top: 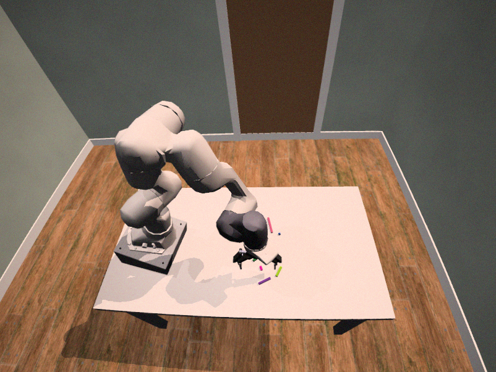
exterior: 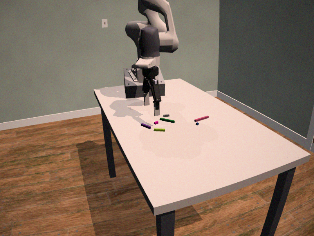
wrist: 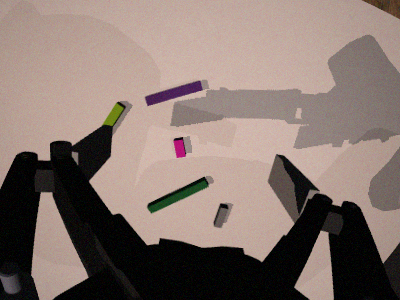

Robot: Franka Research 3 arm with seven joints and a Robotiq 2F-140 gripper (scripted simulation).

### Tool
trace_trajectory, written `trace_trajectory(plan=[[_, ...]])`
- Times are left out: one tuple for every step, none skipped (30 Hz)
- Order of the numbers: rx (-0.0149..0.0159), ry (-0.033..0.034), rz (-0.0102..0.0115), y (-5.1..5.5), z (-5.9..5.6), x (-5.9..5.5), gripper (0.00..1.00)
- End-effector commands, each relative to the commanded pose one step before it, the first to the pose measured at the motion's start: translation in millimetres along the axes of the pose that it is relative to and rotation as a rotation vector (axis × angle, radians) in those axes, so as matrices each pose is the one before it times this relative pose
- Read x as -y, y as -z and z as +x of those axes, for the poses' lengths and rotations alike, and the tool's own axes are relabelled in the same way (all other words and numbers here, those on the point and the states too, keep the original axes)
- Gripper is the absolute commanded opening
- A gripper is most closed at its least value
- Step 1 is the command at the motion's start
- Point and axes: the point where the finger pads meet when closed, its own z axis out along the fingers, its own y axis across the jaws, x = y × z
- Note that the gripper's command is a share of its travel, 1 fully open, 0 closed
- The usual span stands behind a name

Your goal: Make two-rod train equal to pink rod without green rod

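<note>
My gripper [top: 258, 267] [exterior: 151, 109] [wrist: 193, 155] is open and empty above the table. The purple rod [top: 264, 280] [exterior: 145, 126] [wrist: 174, 93] and the grey rod [exterior: 166, 115] [wrist: 220, 216] lie flat and far apart, with the magenta rod [top: 260, 268] [exterior: 156, 122] [wrist: 180, 148] and green rod [top: 255, 259] [exterior: 166, 120] [wrist: 178, 195] between them. The lime rod [top: 278, 271] [exterior: 159, 129] [wrist: 114, 114] is partly behind a finger in the wrist view. The pink rod [top: 269, 225] [exterior: 201, 118] lies apart, beside the small blue rod [top: 279, 233] [exterior: 197, 124]. No rods are joined end to end. The arm hides the grey rod in the top view.
The white table [top: 320, 280] [exterior: 228, 152] carries the arm's base [top: 146, 256] [exterior: 144, 90] at one end. The purple rod is the closest one to the long table edge by the arm's shadow.
</note>
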Motion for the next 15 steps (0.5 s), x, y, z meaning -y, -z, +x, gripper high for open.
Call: trace_trajectory(plan=[[0.00064, -0.00326, -0.00221, 0.18, -0.29, 0.38, 1.0], [0.0, 0.0, 0.0, 0.0, 0.0, 0.0, 1.0], [0.0, 0.0, 0.0, 0.0, 0.0, 0.0, 1.0], [0.0, 0.0, 0.0, 0.0, 0.0, 0.0, 1.0], [0.0, 0.0, 0.0, 0.0, 0.0, 0.0, 1.0], [-0.00002, 0.00672, 0.0, 0.01, -0.01, 0.01, 1.0], [-0.00009, 0.03874, -0.00001, 0.05, -0.08, 0.03, 1.0], [-0.00019, 0.08254, -0.00004, 0.09, -0.17, 0.07, 1.0], [-0.00013, 0.06144, -0.00004, 0.06, -0.13, 0.06, 1.0], [-0.00004, 0.02118, -0.00002, 0.02, -0.04, 0.02, 1.0], [-0.00004, 0.02147, -0.00002, 0.02, -0.04, 0.02, 1.0], [-0.00004, 0.02112, -0.00002, 0.02, -0.04, 0.02, 1.0], [-0.00004, 0.02063, -0.00002, 0.02, -0.04, 0.02, 1.0], [-0.00004, 0.02021, -0.00002, 0.02, -0.04, 0.02, 1.0], [-0.00004, 0.01977, -0.00002, 0.02, -0.04, 0.02, 1.0]])
